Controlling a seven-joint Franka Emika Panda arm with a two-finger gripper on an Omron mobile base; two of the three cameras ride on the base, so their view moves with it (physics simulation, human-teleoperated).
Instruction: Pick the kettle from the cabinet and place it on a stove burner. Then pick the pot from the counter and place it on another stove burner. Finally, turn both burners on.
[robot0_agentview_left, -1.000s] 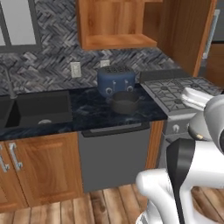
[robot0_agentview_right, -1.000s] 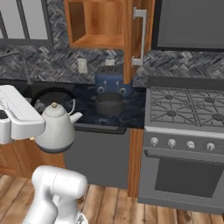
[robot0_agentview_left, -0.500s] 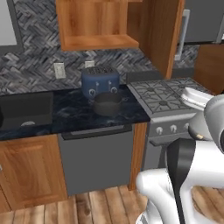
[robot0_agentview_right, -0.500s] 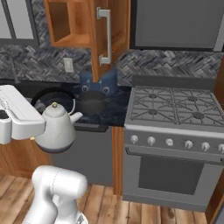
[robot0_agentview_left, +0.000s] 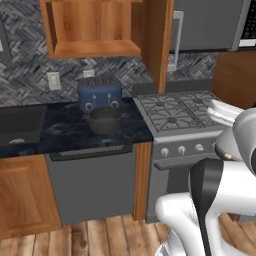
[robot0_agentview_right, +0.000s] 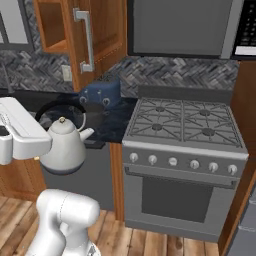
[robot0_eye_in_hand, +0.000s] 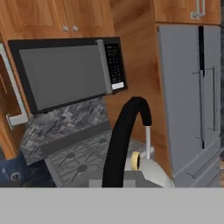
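Note:
The white kettle (robot0_agentview_right: 65, 148) hangs in the air in front of the counter (robot0_agentview_left: 60, 129), left of the stove. My gripper (robot0_agentview_right: 39, 131) is shut on its thin black arched handle (robot0_eye_in_hand: 123, 139). In the hand view the kettle's white body (robot0_eye_in_hand: 151, 171) and knobbed lid show under that handle, in front of the stove burners (robot0_eye_in_hand: 81, 159). The dark grey pot (robot0_agentview_left: 105, 120) sits on the counter in front of the blue toaster (robot0_agentview_left: 100, 93). The grey stove (robot0_agentview_right: 185, 124) has grey grates and a row of round front knobs (robot0_agentview_right: 172, 161). The wall cabinet (robot0_agentview_left: 95, 27) stands open, its door (robot0_agentview_right: 102, 30) swung out.
A microwave (robot0_agentview_right: 180, 27) hangs over the stove. A steel fridge (robot0_eye_in_hand: 192, 92) stands to the stove's right. A dark sink (robot0_agentview_left: 20, 125) lies at the counter's left, with a grey dishwasher front (robot0_agentview_left: 92, 185) below the pot.
The whole picture has slid left in both base views, so the base has driven to the right toward the stove. The kettle stays in the gripper at the same place beside the arm.

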